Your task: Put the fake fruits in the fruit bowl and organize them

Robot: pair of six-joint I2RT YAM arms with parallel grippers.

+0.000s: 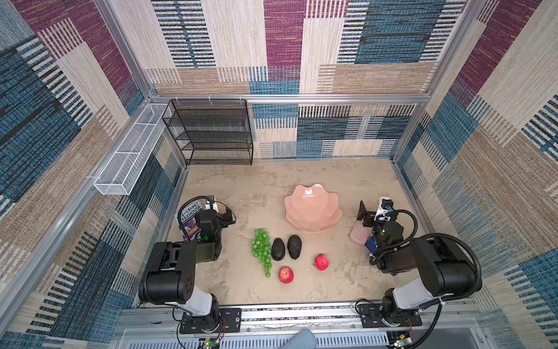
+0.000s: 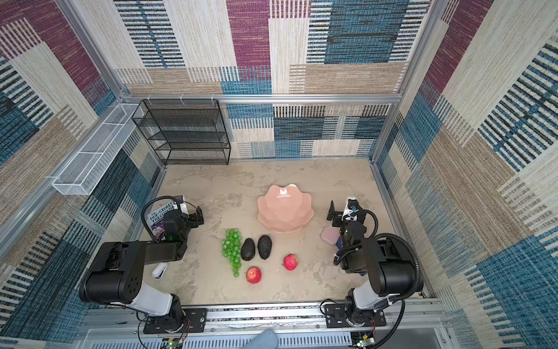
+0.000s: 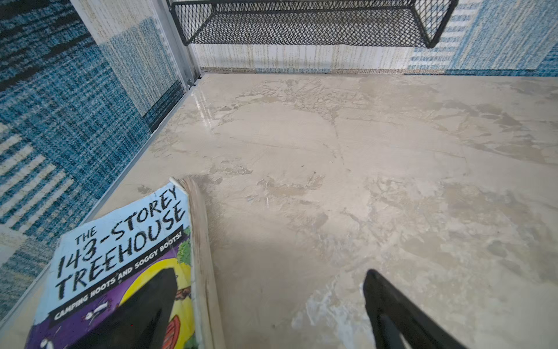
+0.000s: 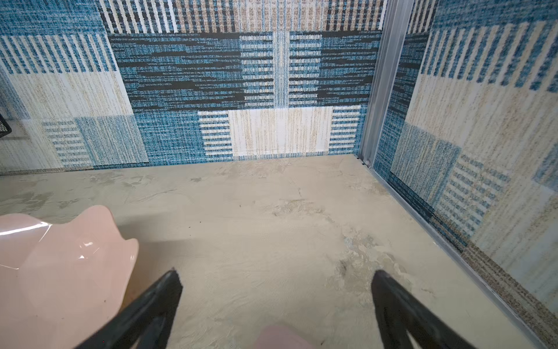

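Both wide and empty: left gripper, right gripper (fake fruits on table, outside fruit bowl)

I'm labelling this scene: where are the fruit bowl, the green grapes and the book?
fruit bowl (image 1: 314, 211): a top view, bare inner floor.
green grapes (image 1: 261, 249): a top view, middle of the bunch.
book (image 3: 120, 238): left wrist view, title on the cover.

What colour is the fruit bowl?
The fruit bowl is plain glossy pale pink; it shows best in a top view.

Likely a robot lab cell: aluminium frame, carpet-clad walls, rail-mounted arms.
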